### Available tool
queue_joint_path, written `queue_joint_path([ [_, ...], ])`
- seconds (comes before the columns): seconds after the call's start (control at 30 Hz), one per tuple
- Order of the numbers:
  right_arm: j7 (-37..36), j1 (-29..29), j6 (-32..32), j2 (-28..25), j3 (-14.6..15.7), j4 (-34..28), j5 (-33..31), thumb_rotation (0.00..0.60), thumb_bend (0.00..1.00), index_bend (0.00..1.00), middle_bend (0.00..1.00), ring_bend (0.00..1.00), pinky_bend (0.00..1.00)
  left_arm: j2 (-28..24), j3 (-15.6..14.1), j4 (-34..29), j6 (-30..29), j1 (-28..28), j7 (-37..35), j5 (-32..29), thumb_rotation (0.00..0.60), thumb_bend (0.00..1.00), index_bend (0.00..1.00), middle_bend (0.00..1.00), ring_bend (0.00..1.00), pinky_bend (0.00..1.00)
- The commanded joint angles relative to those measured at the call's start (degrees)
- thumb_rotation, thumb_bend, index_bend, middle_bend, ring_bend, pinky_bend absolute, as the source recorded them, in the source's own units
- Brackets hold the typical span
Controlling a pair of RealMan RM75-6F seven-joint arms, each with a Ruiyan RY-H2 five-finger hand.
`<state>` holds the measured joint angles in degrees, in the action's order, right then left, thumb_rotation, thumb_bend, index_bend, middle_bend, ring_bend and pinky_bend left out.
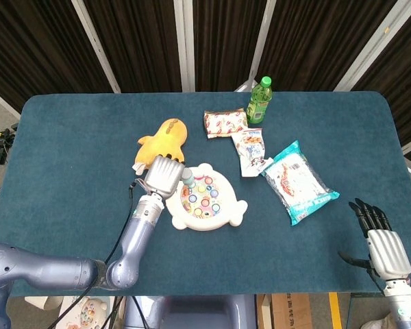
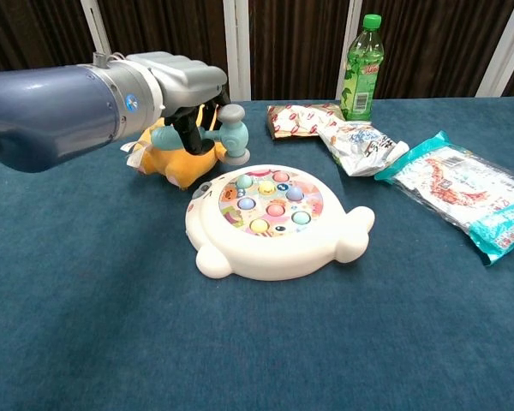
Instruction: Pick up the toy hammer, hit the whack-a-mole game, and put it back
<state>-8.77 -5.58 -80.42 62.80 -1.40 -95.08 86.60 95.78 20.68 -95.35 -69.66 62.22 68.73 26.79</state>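
Note:
My left hand grips the handle of the light-blue toy hammer. The hammer's grey and blue head hangs just above the left rim of the whack-a-mole game, a white whale-shaped toy with several coloured buttons. The head is apart from the game. My right hand rests open at the table's near right corner, fingers spread, holding nothing; only the head view shows it.
A yellow plush toy lies right behind the left hand. A green bottle, two small snack packets and a large blue snack bag lie at the back right.

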Motion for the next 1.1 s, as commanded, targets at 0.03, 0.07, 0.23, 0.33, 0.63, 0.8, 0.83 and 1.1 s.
queue_joint_path([
  [0.03,-0.1,0.0,0.2,-0.1,0.0,-0.1,-0.2,0.6,0.17,0.0,0.0,0.0,0.0,0.9,-0.3,1.7,0.3,1.2,0.2,-1.3,0.6,0.64,0.61,0.43,0.34,0.49],
  [0.07,-0.2,-0.1,0.2,-0.1,0.0,-0.1,-0.2,0.6,0.17,0.0,0.0,0.0,0.0,1.1,-0.4,2.1,0.4,1.5,0.2,-1.4,0.6,0.64,0.6,0.43,0.34,0.49],
  [0.23,-0.3,0.0,0.3,-0.2,0.0,-0.4,-0.4,0.6,0.17,0.0,0.0,0.0,0.0,2.2,-0.3,4.0,1.0,2.5,-0.8,-1.7,0.6,0.64,0.6,0.43,0.34,0.49],
  [0.33,0.1,-0.1,0.4,-0.2,-0.2,-0.1,-0.4,0.6,0.17,0.0,0.0,0.0,0.0,2.9,-0.5,5.3,1.4,3.4,-0.9,-2.1,0.6,0.64,0.6,0.43,0.34,0.49],
  [0.63,-0.4,-0.1,0.5,-0.3,-0.2,-0.3,-0.4,0.6,0.17,0.0,0.0,0.0,0.0,4.9,-1.8,8.2,2.1,4.8,-1.5,-3.4,0.6,0.64,0.6,0.43,0.34,0.49],
  [0.8,-0.7,-0.2,0.6,-0.3,-0.3,-0.3,-0.6,0.6,0.17,0.0,0.0,0.0,0.0,5.8,-2.9,9.6,2.3,5.3,-1.0,-4.1,0.6,0.64,0.61,0.43,0.34,0.49],
  [0.83,-0.8,-0.1,0.6,-0.3,-0.3,-0.3,-0.6,0.6,0.17,0.0,0.0,0.0,0.0,5.9,-3.1,9.8,2.4,5.4,-1.0,-4.4,0.6,0.64,0.61,0.43,0.34,0.49],
  [1.1,-1.0,-0.2,0.8,-0.4,-0.4,-0.4,-1.0,0.6,0.17,0.0,0.0,0.0,0.0,6.2,-3.8,10.6,2.5,5.4,-1.8,-4.8,0.6,0.64,0.61,0.43,0.34,0.49],
])
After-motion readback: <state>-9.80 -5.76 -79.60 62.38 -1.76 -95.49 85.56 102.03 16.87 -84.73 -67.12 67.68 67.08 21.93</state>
